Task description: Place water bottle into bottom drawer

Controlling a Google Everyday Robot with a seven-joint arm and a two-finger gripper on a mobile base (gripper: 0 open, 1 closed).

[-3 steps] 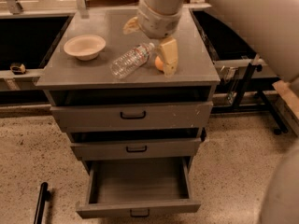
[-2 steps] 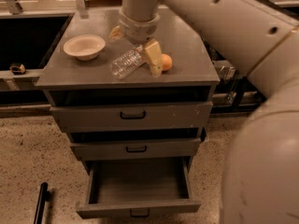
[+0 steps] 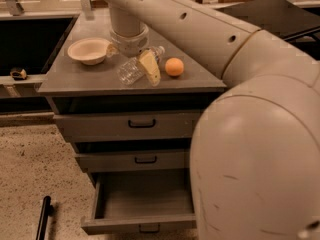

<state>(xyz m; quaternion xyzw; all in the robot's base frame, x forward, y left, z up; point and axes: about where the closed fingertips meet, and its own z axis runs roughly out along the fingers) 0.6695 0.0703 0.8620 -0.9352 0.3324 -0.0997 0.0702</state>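
Lying on its side on the grey cabinet top (image 3: 75, 80), the water bottle (image 3: 129, 71) points its white cap (image 3: 160, 49) toward the back right and its clear base toward the front left. The gripper (image 3: 131, 58) hangs straight down over it from the wrist. Its fingers are spread wide: one yellowish finger (image 3: 150, 68) stands in front of the bottle's middle and the other shows behind it, near the bowl. Whether either pad touches the plastic, I cannot tell.

Just right of the bottle sits an orange ball (image 3: 174, 66), apart from it. To the left a beige bowl (image 3: 89, 50) stands upright. The robot's pale arm (image 3: 200, 29) sweeps in from the right and fills much of that side.

Below the top, the top drawer (image 3: 100, 126) and the middle drawer (image 3: 110, 161) are pushed in. The bottom drawer (image 3: 120, 225) is pulled out, its grey inside bare, a small black handle (image 3: 149, 228) on its front. A black bar (image 3: 44, 219) lies on the speckled floor to the left.
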